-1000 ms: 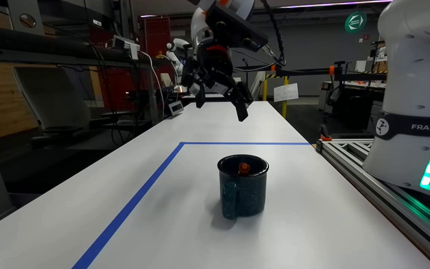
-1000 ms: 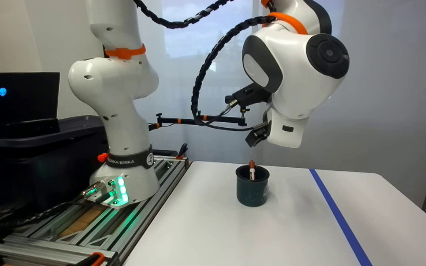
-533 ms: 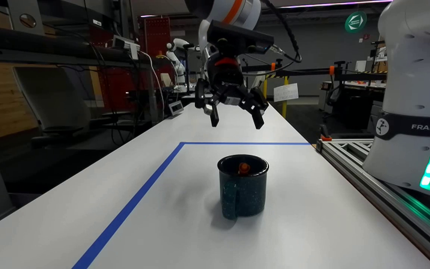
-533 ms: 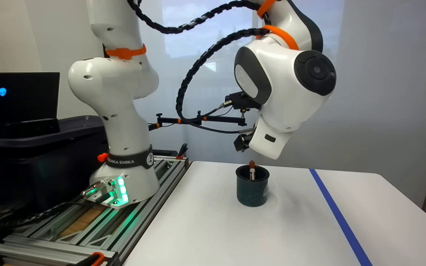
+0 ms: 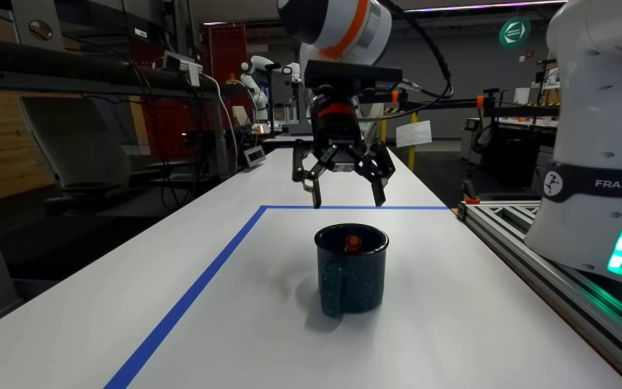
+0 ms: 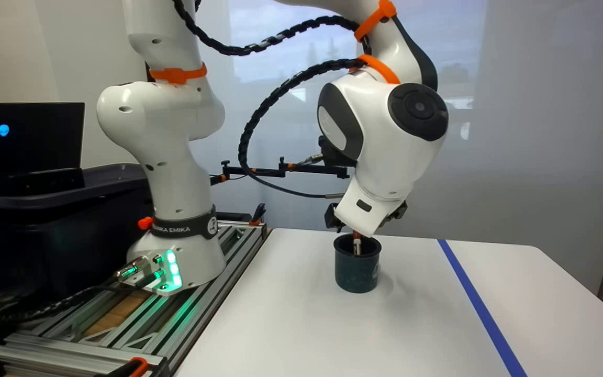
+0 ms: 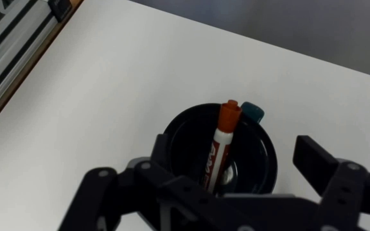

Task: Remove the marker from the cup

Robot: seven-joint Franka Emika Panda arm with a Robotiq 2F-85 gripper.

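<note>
The dark navy-green cup stands upright on the white table; it also shows in an exterior view and in the wrist view. The marker, with an orange cap and a white and red barrel, stands tilted inside the cup, cap up, leaning towards the handle side. Its cap shows in both exterior views; its lower end is hidden. My gripper is open and empty above the cup, fingers pointing down. In the wrist view the fingers lie on either side of the marker, apart from it.
Blue tape marks lines on the white table. The arm's base stands on a metal rail frame along one table edge. A dark bin stands behind the base.
My gripper has moved down and closer to the cup and has turned to point downwards. It stays open. The cup and the marker have not moved.
</note>
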